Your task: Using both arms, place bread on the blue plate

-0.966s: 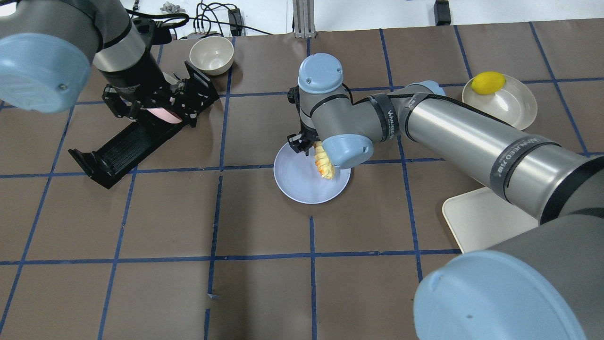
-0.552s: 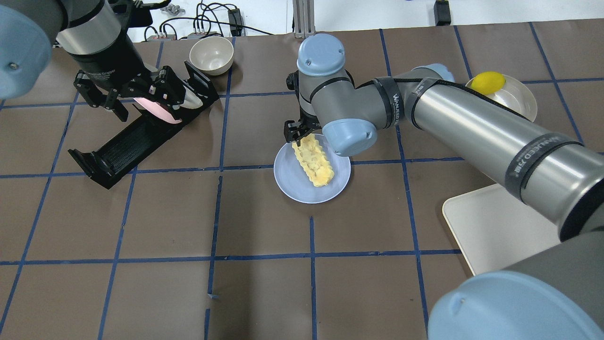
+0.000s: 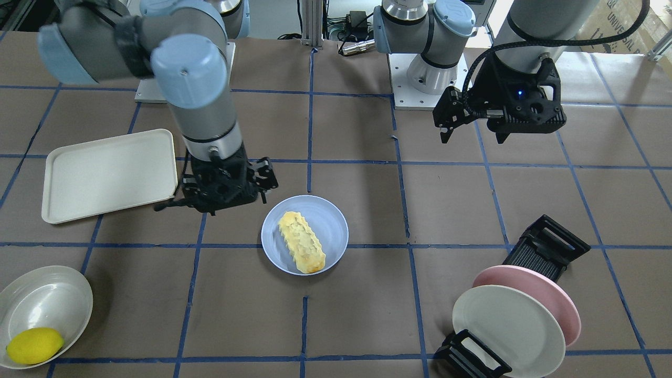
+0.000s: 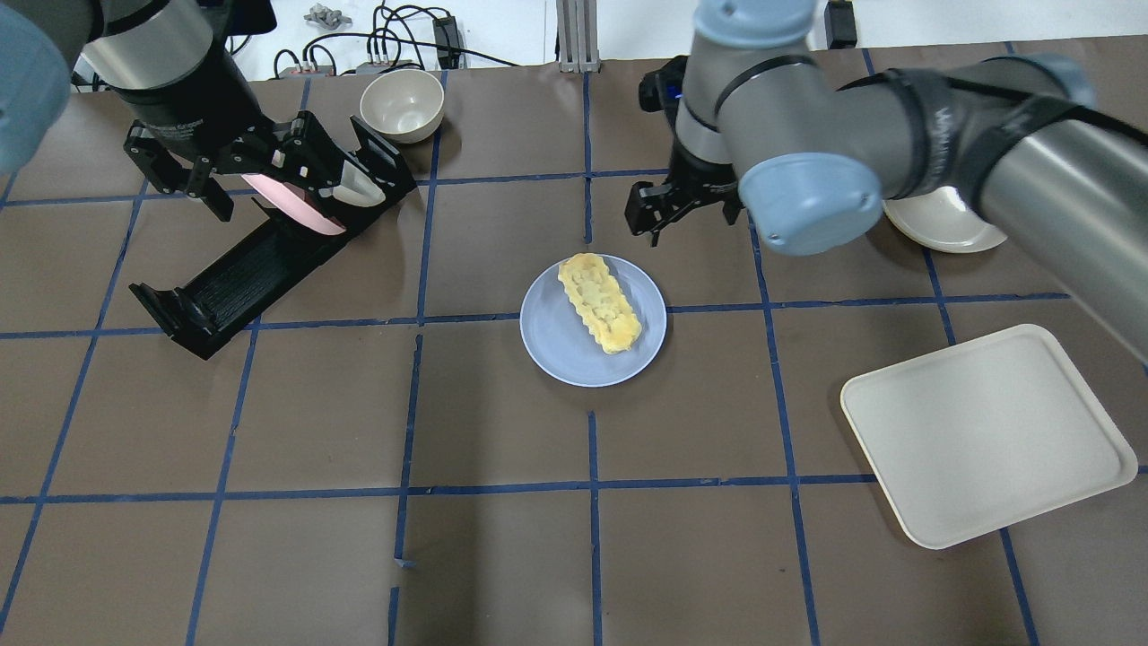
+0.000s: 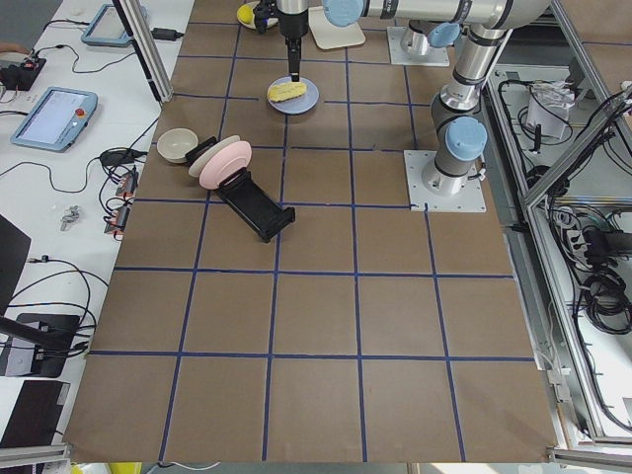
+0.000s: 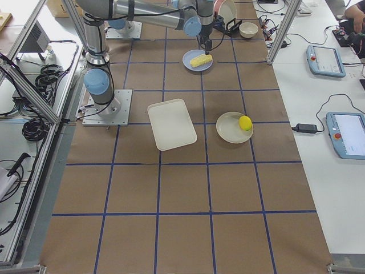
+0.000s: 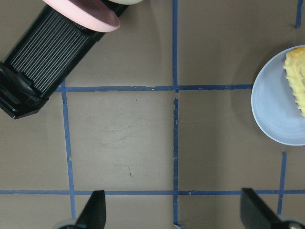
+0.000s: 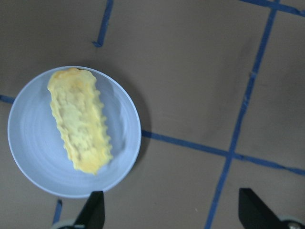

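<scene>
The brown worktop, gridded with blue tape, was laid out in full. The right arm was held raised, off to the right of the blue plate and clear of it. Its jaws were spread wide, and nothing was gripped! Part of the blue plate and bare worktop were framed between them in the wrist view.

The left arm was held high near the black rack, its jaws likewise parted and empty. A cream tray was seen lying flat on the robot's right. A pink plate and a cream-white plate were propped on edge in the rack.

And there it was: the bread was found lying flat across the blue plate, set on a diagonal, touched by neither arm. A small bowl was noted just beyond the rack. A lemon was seen resting in a cream dish, well apart.
</scene>
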